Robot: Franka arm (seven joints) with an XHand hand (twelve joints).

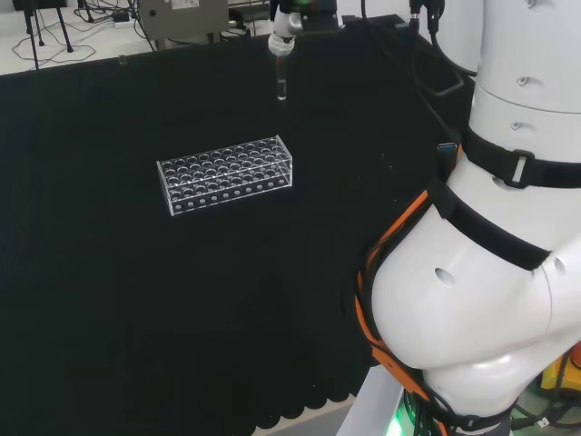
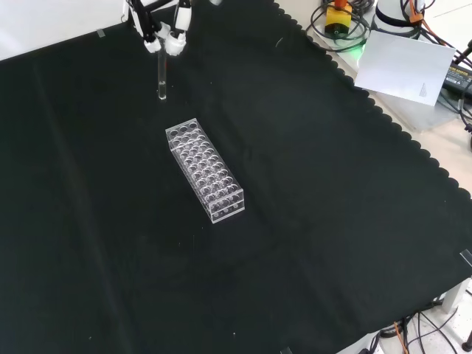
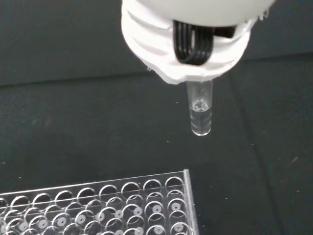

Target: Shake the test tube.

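Observation:
A clear glass test tube (image 1: 281, 80) hangs upright in the air, pinched at its top by the hand (image 1: 284, 23) at the head view's top. In the front view the hand (image 2: 164, 31) comes in from the top edge and the test tube (image 2: 161, 77) hangs above the cloth, just beyond the far end of the rack. Close up in the wrist view, the tube (image 3: 200, 110) pokes out below the white fingertips (image 3: 188, 44), with a little clear liquid near its round bottom. A clear plastic test tube rack (image 1: 227, 173) with several holes stands on the black cloth.
The rack (image 2: 206, 170) lies slantwise in the front view, its far end also in the wrist view (image 3: 146, 200). The arm's white links (image 1: 495, 245) stand at the head view's right. A white sheet (image 2: 404, 65) and cables lie off the cloth's scalloped edge.

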